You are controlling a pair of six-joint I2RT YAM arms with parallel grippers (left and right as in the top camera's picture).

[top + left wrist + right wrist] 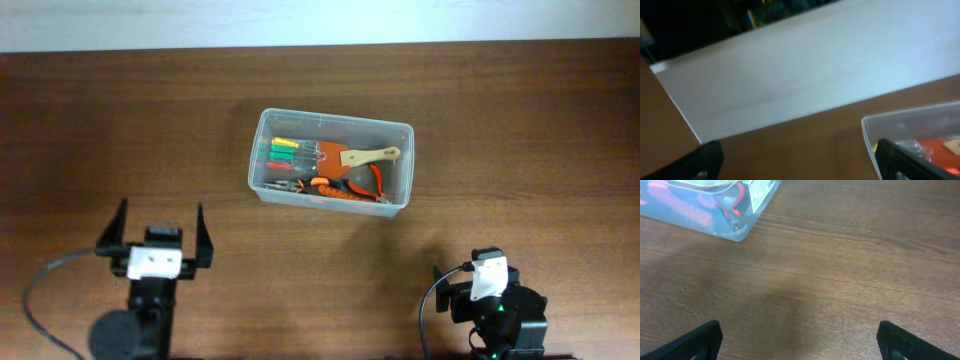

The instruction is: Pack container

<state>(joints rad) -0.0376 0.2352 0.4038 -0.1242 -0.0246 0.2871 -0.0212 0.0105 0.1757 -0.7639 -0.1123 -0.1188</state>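
Note:
The container (256, 168), a translucent tub, stands on the wooden table just behind the middle. It holds several hand tools: green, yellow and red screwdrivers (283, 152), a wooden-handled tool (370, 156) and orange-handled pliers (335, 186). My left gripper (160, 208) is open and empty at the front left, well apart from the tub. The left wrist view shows its fingers (797, 162) wide apart and the tub's rim (910, 117) at the right. My right gripper (487, 265) is at the front right. The right wrist view shows it open (800, 340) over bare wood, with the tub's corner (715, 222) far ahead.
A white wall or board (320, 20) runs along the table's far edge and also shows in the left wrist view (790, 70). A black cable (40, 300) loops by the left arm's base. Brown wood surrounds the tub on all sides.

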